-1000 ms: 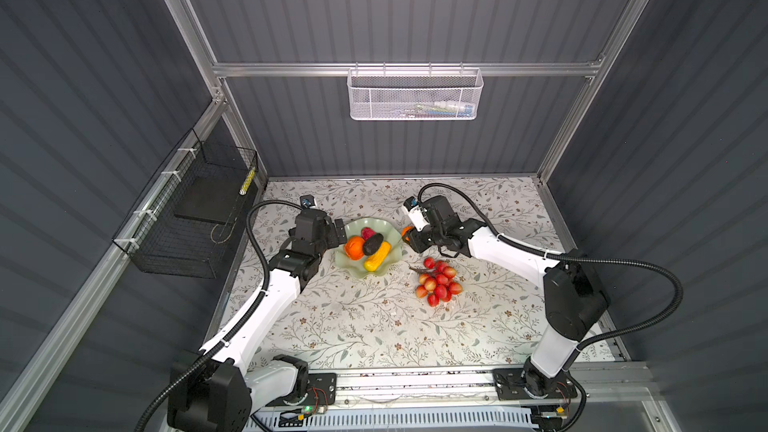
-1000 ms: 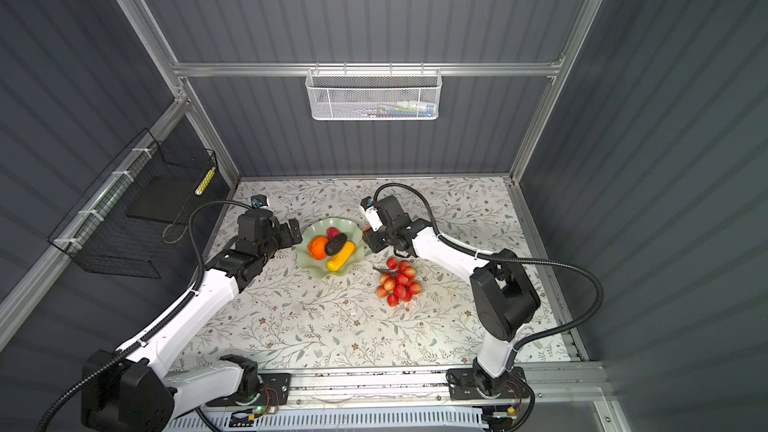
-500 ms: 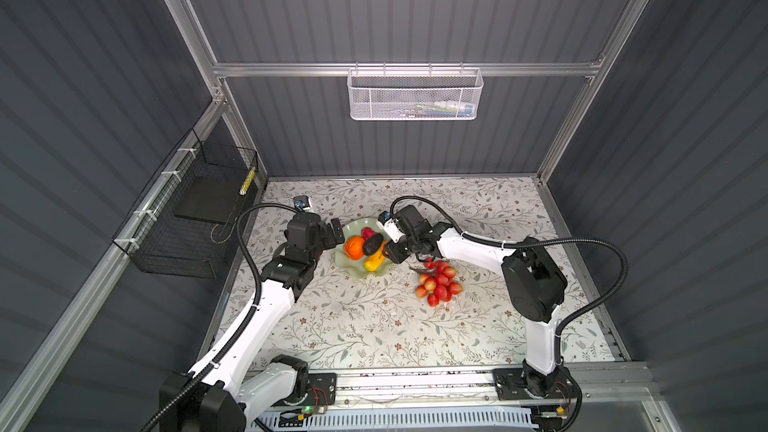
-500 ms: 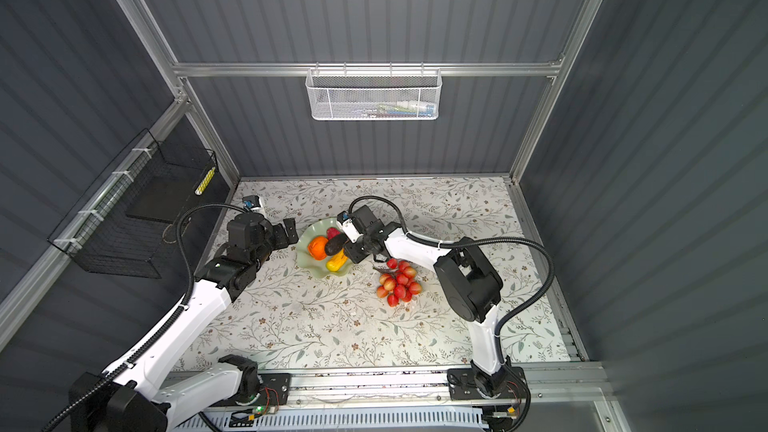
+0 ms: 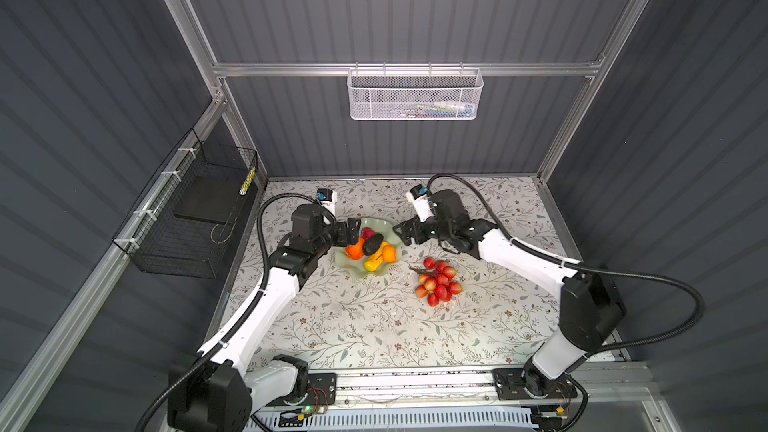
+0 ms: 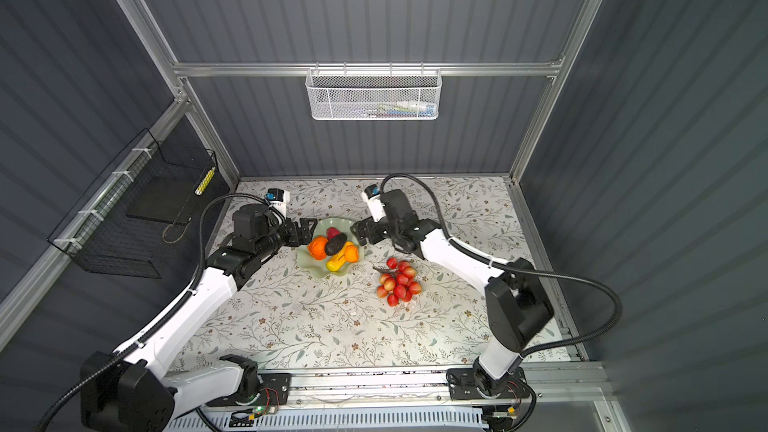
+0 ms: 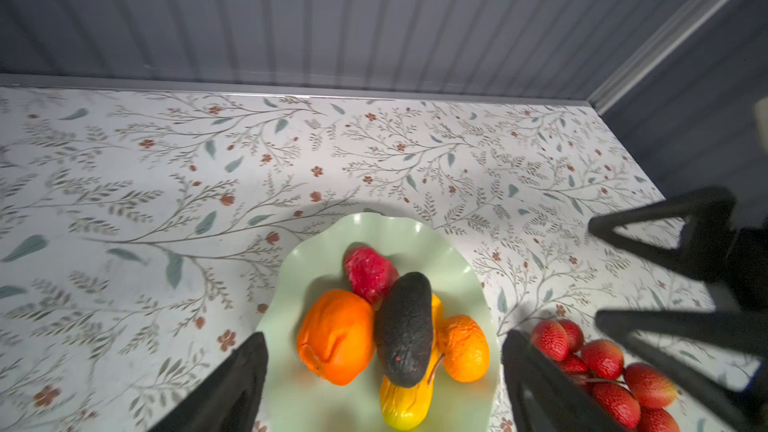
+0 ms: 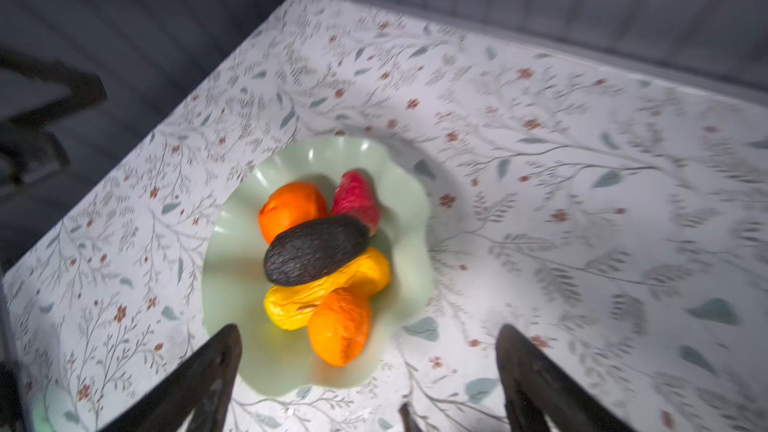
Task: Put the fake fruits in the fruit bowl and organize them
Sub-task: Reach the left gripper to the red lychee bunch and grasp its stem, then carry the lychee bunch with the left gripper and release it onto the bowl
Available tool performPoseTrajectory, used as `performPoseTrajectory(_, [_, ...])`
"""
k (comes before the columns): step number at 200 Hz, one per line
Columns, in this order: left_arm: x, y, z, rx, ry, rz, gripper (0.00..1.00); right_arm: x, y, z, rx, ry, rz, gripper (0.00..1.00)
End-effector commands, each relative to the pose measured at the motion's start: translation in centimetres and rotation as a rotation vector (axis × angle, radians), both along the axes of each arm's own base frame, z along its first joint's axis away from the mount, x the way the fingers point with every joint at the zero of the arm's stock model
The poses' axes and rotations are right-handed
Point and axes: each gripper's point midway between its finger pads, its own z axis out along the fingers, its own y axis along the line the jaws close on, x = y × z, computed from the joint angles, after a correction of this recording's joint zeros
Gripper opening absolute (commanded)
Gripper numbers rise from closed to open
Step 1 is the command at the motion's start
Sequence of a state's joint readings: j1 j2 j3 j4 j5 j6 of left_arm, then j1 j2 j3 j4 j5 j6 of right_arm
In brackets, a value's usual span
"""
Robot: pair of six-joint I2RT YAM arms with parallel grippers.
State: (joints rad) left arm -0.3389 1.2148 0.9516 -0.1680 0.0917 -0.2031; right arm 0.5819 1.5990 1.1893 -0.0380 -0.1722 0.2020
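**Q:** Where are your claws?

**A:** My left claw (image 5: 352, 231) is spread wide and empty, over the left edge of the bowl (image 5: 348, 265). My right claw (image 5: 402, 233) is also wide and empty, just beside the opposite edge. I cannot tell whether either one touches the rim.

**Q:** What is in the bowl?

**A:** Five fruits, piled close. There is an orange (image 5: 354, 250) and a strawberry (image 5: 367, 233) at the back. A black oval (image 5: 372, 244) lies across a yellow fruit (image 5: 373, 264), and a small orange (image 5: 389, 254) rests against that one.

**Q:** Is anything left out?

**A:** The grapes (image 5: 439, 285) lie on the surface (image 5: 374, 326). They are near the bowl but apart from it, on my right arm's side.

**Q:** Which step is this?

**A:** I judge it a pause between placings. Nothing is held and one fruit remains.

**Q:** And next?

**A:** Probably my left claw goes over the grapes, comes down open and closes on the stem or the middle of the cluster. The bunch looks loose and lumpy, so a pinch on a single grape might slip. The bowl has little bare room, so the bunch may have to sit at the front edge or on top.
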Motion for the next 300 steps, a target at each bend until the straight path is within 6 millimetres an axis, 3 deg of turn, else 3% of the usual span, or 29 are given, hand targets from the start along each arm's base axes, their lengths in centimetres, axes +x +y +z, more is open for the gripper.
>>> performPoseTrajectory(1, [-1.6, -4.9, -0.5, 0.055, 0.038, -0.191, 0.88, 2.2, -5.5, -0.7, 0.113, 0.042, -0.205, 0.98])
performPoseTrajectory(26, [-3.4, -10.9, -2.9, 0.153, 0.121, -0.328, 0.88, 2.9, -11.6, -2.0, 0.137, 0.090, -0.378, 0.99])
performPoseTrajectory(54, [-5.6, -16.4, -5.2, 0.237, 0.162, -0.433, 0.89, 2.3, -15.6, -2.5, 0.160, 0.094, -0.497, 0.99])
performPoseTrajectory(87, [-7.7, -21.9, -8.4, 0.270, 0.221, -0.540, 0.90, 1.5, -18.1, -3.3, 0.204, 0.111, -0.569, 0.99])
performPoseTrajectory(126, [-8.3, -25.1, -11.8, 0.334, 0.257, -0.567, 0.91, 0.9, -19.2, -4.3, 0.242, 0.142, -0.586, 0.99])
performPoseTrajectory(132, [-7.9, -26.1, -10.8, 0.310, 0.232, -0.573, 0.92, 0.9, -19.3, -4.4, 0.245, 0.147, -0.588, 0.99])
performPoseTrajectory(178, [-8.4, -27.9, -12.6, 0.316, 0.269, -0.611, 0.91, 0.7, -20.1, -5.0, 0.266, 0.158, -0.601, 0.99])
performPoseTrajectory(221, [-8.8, -28.6, -14.3, 0.334, 0.314, -0.634, 0.75, 0.8, -20.6, -5.6, 0.286, 0.180, -0.611, 0.99])
performPoseTrajectory(266, [-9.6, -28.8, -15.1, 0.358, 0.331, -0.660, 0.79, 0.9, -20.8, -6.0, 0.313, 0.197, -0.614, 0.99])
performPoseTrajectory(300, [-9.5, -28.5, -15.4, 0.372, 0.334, -0.652, 0.58, 0.9, -20.9, -6.2, 0.330, 0.205, -0.617, 0.99])
